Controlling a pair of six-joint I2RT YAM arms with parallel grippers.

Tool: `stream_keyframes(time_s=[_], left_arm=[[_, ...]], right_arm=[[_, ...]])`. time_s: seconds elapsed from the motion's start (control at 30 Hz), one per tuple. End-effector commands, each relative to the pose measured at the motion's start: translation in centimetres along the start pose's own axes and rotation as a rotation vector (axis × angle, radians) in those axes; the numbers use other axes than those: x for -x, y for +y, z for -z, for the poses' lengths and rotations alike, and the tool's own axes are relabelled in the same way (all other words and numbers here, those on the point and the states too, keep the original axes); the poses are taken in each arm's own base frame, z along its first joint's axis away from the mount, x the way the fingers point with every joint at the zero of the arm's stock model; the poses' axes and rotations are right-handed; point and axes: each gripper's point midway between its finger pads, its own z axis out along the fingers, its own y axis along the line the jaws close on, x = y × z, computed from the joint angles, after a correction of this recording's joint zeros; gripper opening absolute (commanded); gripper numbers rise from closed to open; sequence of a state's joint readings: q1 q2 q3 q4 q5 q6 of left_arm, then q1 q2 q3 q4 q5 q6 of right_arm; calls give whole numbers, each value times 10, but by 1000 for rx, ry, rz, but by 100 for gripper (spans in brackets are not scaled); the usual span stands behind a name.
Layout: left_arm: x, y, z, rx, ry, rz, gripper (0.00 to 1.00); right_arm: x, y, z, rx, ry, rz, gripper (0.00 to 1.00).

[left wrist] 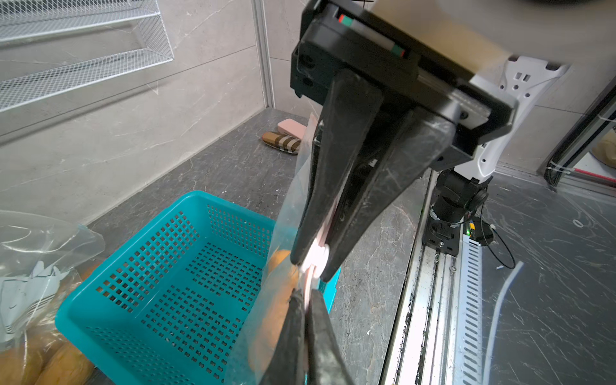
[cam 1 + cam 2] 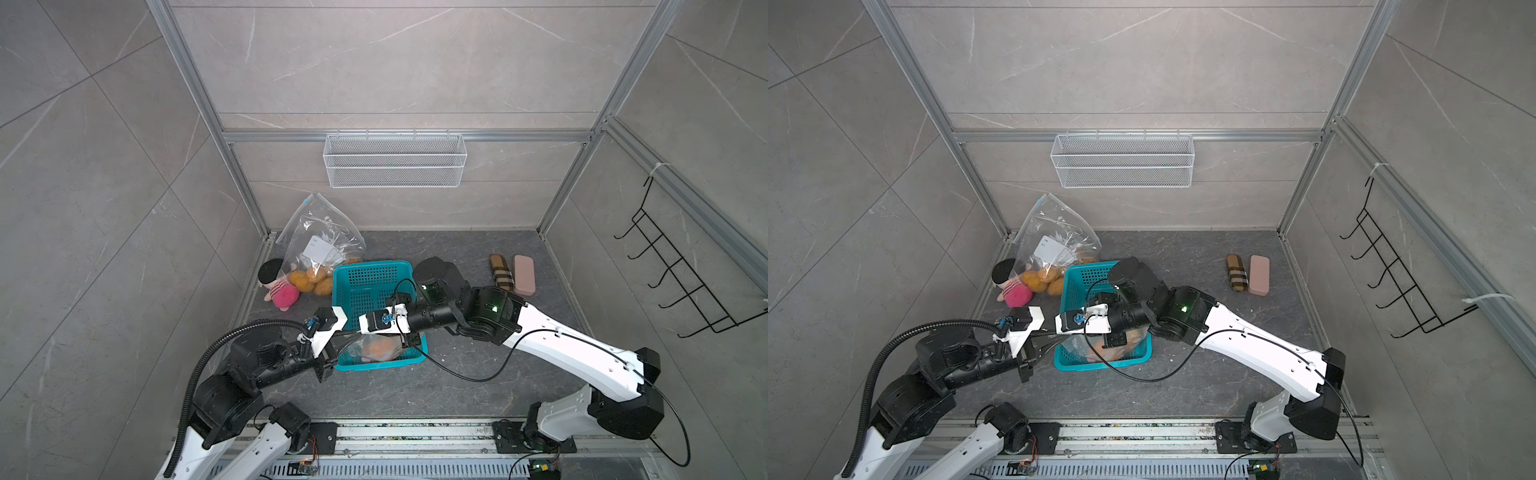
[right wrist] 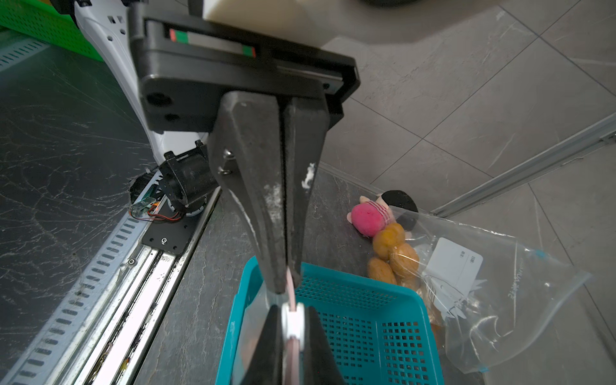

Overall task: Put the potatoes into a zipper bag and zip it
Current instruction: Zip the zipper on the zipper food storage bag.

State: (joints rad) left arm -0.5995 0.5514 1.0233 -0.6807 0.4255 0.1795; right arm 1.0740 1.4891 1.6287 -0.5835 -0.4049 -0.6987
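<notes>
Basket (image 2: 376,286) sits left of centre on the counter (image 2: 478,386), with a zipper bag (image 2: 362,348) of potatoes (image 2: 382,348) in its near end. Second zipper bag (image 2: 320,232) with more potatoes stands behind-left of the basket, in the back corner. Plush doll (image 2: 280,291) is left of the basket, just beside that bag. Two glasses cases (image 2: 502,274) lie side by side, right of the basket. Wire basket (image 2: 395,166) hangs on the back wall, hook rack (image 2: 681,259) on the right wall.

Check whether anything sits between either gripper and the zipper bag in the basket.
Nothing visible: at the top of the zipper bag, the right gripper pinches the white slider and the left gripper clamps the zip strip beside it.
</notes>
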Motion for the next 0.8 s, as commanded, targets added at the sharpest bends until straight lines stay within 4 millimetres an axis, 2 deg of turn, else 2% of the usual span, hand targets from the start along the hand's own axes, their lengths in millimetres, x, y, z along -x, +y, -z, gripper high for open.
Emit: stream_keyframes(time_s=[0.0, 0.3, 0.5, 0.77], left_arm=[[38, -3, 17, 9, -76, -89, 0], [69, -5, 30, 6, -85, -143, 0], [63, -9, 24, -39, -45, -127, 0], [56, -15, 25, -70, -33, -123, 0]], right_arm=[[-3, -1, 0, 11, 42, -46, 3], [8, -9, 5, 9, 58, -67, 4], [3, -8, 10, -2, 87, -57, 4], [-11, -6, 17, -11, 160, -31, 4]])
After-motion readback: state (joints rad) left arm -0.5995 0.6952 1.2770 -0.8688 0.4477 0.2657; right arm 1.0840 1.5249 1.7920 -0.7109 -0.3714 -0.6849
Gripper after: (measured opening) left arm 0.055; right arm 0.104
